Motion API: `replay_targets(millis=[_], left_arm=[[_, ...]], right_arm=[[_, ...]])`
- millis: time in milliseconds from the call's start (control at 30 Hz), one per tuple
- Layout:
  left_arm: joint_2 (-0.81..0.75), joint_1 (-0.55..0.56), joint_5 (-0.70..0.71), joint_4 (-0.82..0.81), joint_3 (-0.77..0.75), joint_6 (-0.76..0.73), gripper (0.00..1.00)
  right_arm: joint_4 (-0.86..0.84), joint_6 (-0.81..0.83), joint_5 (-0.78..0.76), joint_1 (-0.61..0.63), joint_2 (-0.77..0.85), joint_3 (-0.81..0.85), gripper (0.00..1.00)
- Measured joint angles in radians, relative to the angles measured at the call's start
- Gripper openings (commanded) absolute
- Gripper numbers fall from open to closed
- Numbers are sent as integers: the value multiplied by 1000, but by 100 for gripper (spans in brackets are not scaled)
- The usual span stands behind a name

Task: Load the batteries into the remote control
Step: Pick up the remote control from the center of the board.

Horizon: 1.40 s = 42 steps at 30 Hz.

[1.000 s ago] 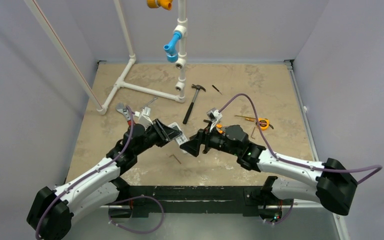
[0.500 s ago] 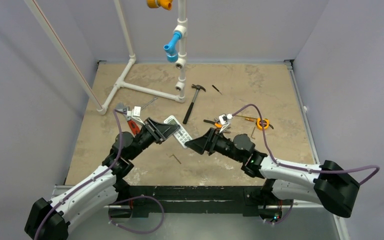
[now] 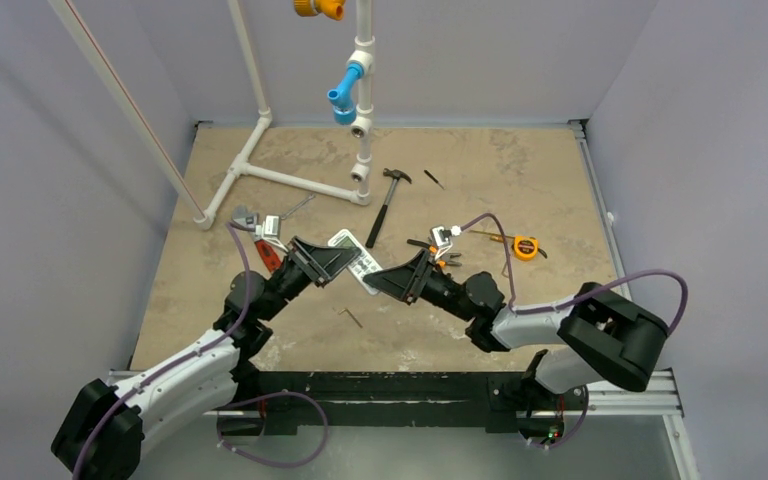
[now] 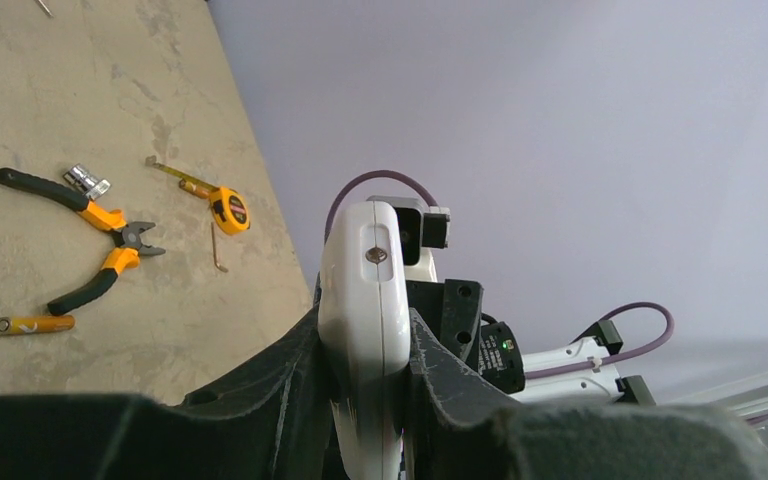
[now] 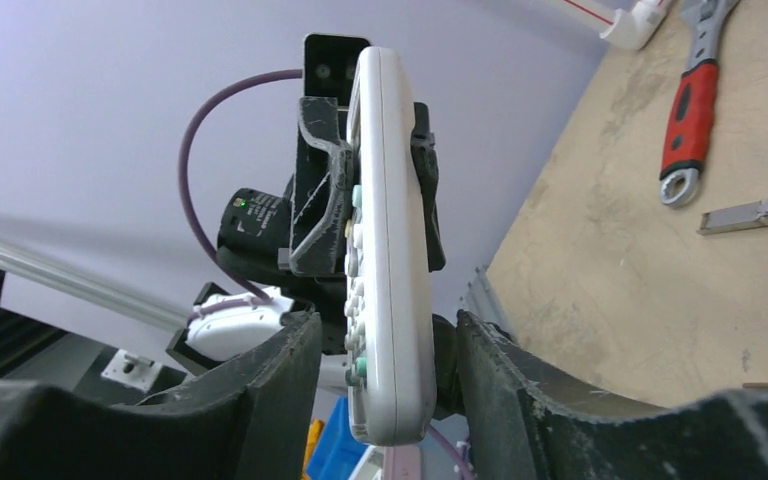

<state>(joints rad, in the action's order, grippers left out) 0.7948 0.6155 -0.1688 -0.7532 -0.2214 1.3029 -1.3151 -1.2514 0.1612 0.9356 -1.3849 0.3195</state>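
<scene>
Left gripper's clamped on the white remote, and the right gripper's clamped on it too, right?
Not the right gripper: the right wrist view shows its fingers straddling the remote control with a gap on each side. The left gripper is clamped on it.

Worktop (image 3: 520, 180): beige, mottled.
Far beyond left hand (image 3: 338, 260), toward left corner: white pipe frame (image 3: 260, 172), base lying on surface.
Just left of left hand: red-handled wrench (image 5: 695, 110); small grey metal bar (image 5: 742, 215) near one end, apart from it.
Beyond both hands: hammer (image 3: 385, 205); small dark bit (image 3: 433, 179) just past its head.
Right of right hand (image 3: 378, 279): orange-handled pliers (image 4: 110, 218); silvery socket (image 4: 88, 181) just beside one handle; yellow tape measure (image 4: 230, 210) further right; hex key (image 4: 218, 248) next to it.
Near side of both hands: second hex key (image 3: 351, 317).
</scene>
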Motion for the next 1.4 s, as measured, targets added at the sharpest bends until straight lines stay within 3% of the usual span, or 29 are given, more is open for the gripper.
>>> replay_targets(millis=[67, 133, 200, 267, 367, 467, 600, 767, 1000, 1167, 1400], left_arm=[[-1, 0, -2, -10, 8, 5, 0], [-5, 0, -2, -11, 8, 5, 0], [-19, 0, -2, -8, 8, 2, 1], [-35, 0, -1, -5, 8, 2, 16], [-52, 0, -1, 7, 7, -5, 51], [-65, 0, -12, 62, -11, -15, 75], [-85, 0, -34, 222, -102, -44, 91], [-122, 0, -38, 473, -264, -110, 93], [-56, 0, -53, 736, -423, -126, 92], [-56, 0, -49, 867, -454, -108, 90], [-47, 0, -48, 915, -502, -64, 89]], right_arm=[[-53, -19, 13, 0, -35, 0, 39], [-93, -33, 18, 0, -61, 0, 23], [-130, -48, 25, 0, -82, 2, 16], [-154, -61, 37, 0, -95, 6, 12], [-171, -64, 49, 0, -103, 10, 4], [-150, -43, 68, -5, -89, 10, 0], [116, 98, 64, -7, 84, 26, 0], [615, 416, -84, 5, 364, 166, 0], [974, 864, -365, 35, 468, 239, 0], [1070, 1188, -531, 111, 463, 230, 0], [936, 1672, -586, 294, 479, 109, 0]])
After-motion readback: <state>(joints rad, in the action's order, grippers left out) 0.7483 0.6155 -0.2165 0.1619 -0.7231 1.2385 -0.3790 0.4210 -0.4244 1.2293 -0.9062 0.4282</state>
